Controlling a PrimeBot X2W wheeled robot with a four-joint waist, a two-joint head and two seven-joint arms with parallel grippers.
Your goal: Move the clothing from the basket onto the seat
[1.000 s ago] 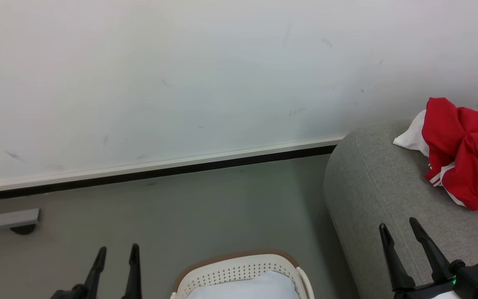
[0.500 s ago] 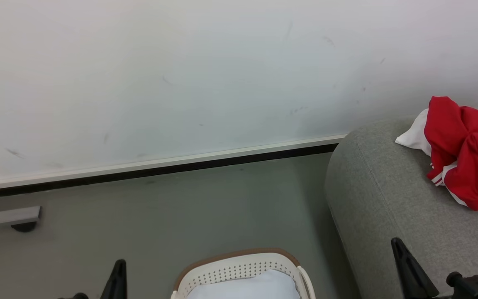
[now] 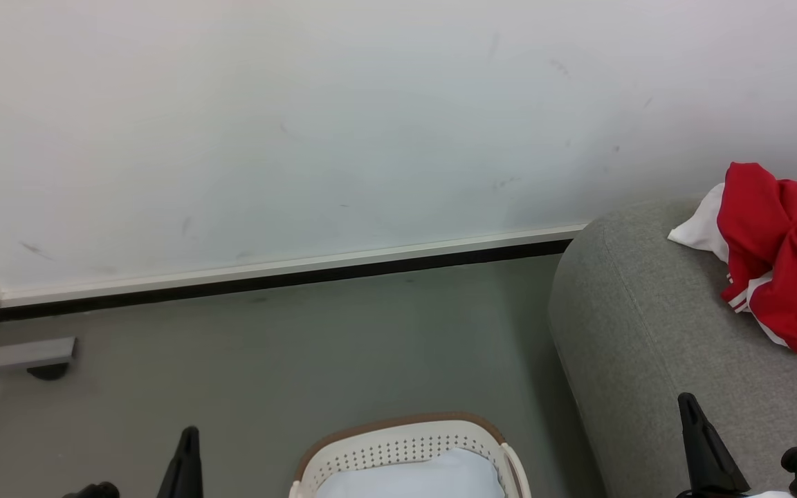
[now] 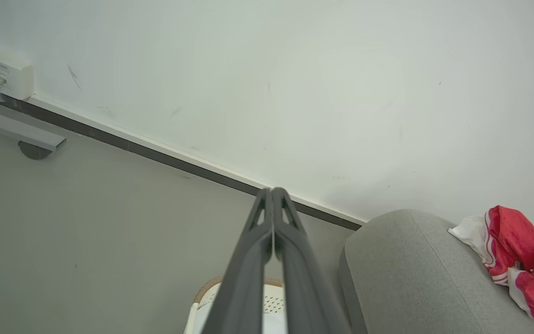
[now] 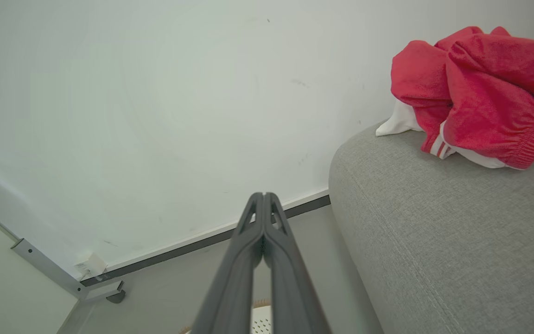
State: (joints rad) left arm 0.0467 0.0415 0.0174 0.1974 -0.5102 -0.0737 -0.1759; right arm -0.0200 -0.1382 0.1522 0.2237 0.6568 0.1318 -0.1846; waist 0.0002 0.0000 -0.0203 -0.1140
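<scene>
The seat (image 3: 647,325) takes up the right of the head view, its rounded end toward the wall; the basket (image 3: 398,422) stands on the floor just beside it, low in the middle and between the two arms, and what shows inside is a pale pad (image 3: 405,477) with no red fabric, though its near part is cut off; the clothing (image 3: 779,256) lies heaped on the seat's top, up and to the right of both grippers; the right gripper (image 3: 685,408) hovers over the seat's near edge and is the nearer to the heap; the left gripper (image 3: 189,436) hangs well apart from it, over the floor on the basket's other side; both have their fingers pressed together on nothing; by my reckoning the carrying looks done.
</scene>
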